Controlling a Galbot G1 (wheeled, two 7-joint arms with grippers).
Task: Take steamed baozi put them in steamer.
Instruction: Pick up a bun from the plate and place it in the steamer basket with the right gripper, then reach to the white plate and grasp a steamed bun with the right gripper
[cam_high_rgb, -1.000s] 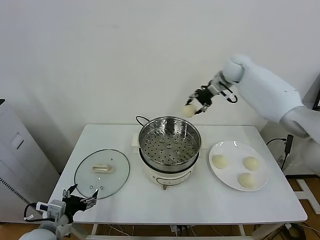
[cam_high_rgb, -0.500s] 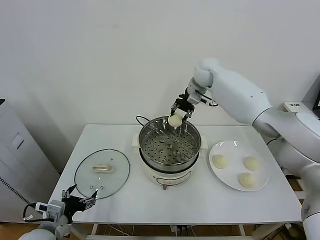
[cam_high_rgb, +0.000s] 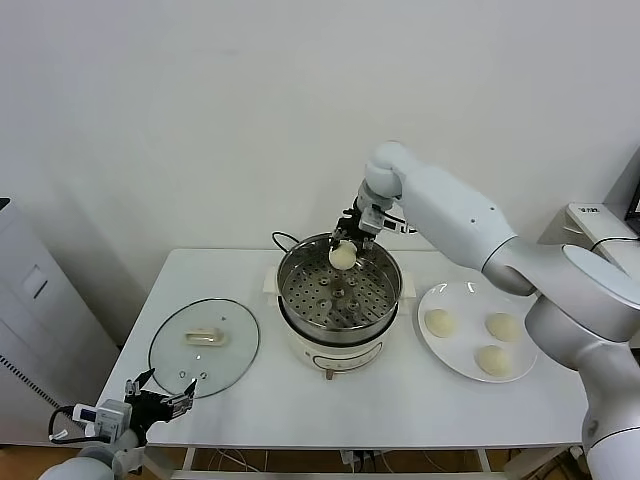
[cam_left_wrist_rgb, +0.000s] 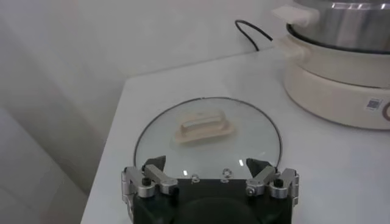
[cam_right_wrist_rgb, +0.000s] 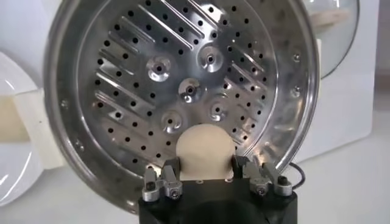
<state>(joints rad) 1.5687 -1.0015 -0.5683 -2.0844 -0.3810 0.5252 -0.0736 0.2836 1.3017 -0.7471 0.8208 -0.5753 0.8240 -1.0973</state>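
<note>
The right gripper (cam_high_rgb: 349, 238), fingers clamped on a baozi (cam_high_rgb: 343, 257), hung over the steamer (cam_high_rgb: 339, 285)'s far rim, where an early release risked it bouncing outside.

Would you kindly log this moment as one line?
right end effector: shut on baozi, above steamer | left end effector: open, parked by lid | plate: three baozi

I see the steamer (cam_high_rgb: 338, 300) mid-counter (cam_high_rgb: 400, 400), lid (cam_high_rgb: 204, 346) to its left, plate (cam_high_rgb: 450, 360) with three baozi (cam_high_rgb: 440, 322) right.
</note>
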